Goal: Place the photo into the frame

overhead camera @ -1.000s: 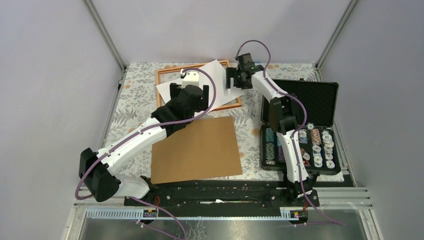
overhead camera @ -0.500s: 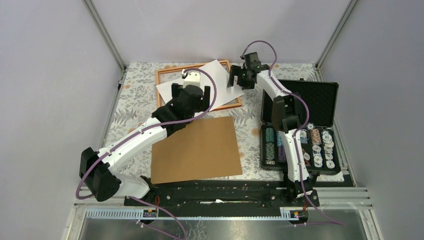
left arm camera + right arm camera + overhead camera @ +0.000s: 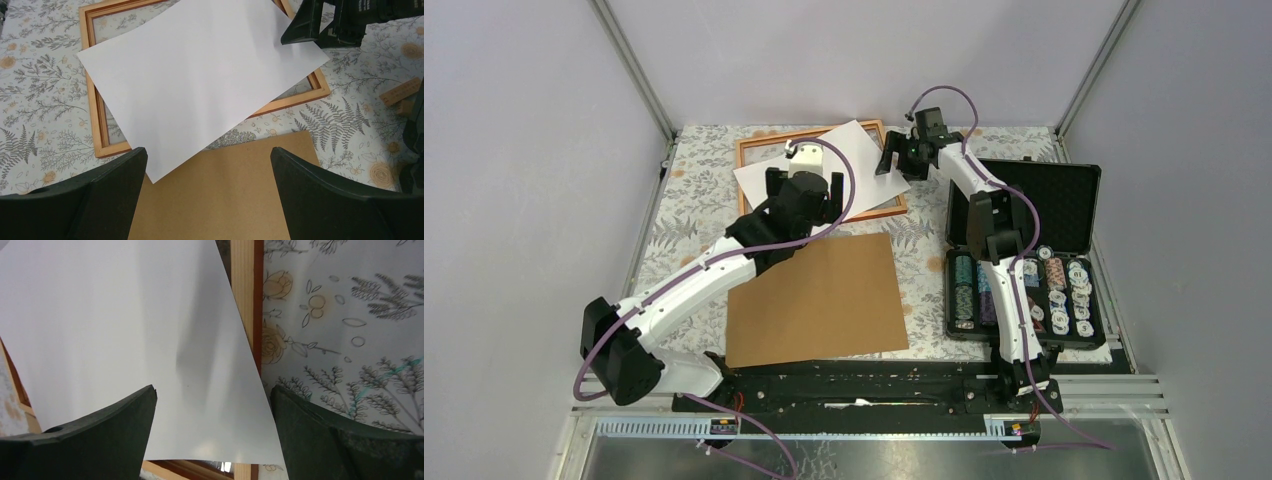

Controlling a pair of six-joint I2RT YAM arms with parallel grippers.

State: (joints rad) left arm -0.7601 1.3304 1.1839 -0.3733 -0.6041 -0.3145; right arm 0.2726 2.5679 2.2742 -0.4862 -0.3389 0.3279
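So, left gripper [image 3: 207, 152]: fingers spread wide, holding nothing, hanging over the photo's 6 o'clock corner
Right gripper [image 3: 212, 390]: fingers wide apart too, straddling the photo's 3 o'clock corner; contact, can't tell
Photo [image 3: 200, 80]: white back up, crooked across the frame [image 3: 99, 125], 12 o'clock on the table
Surface: floral cloth [image 3: 40, 115], brown board [image 3: 225, 200] at the frame's 6 o'clock, chip case [image 3: 1059, 205] at 3 o'clock
Room: grey walls [image 3: 524, 150]
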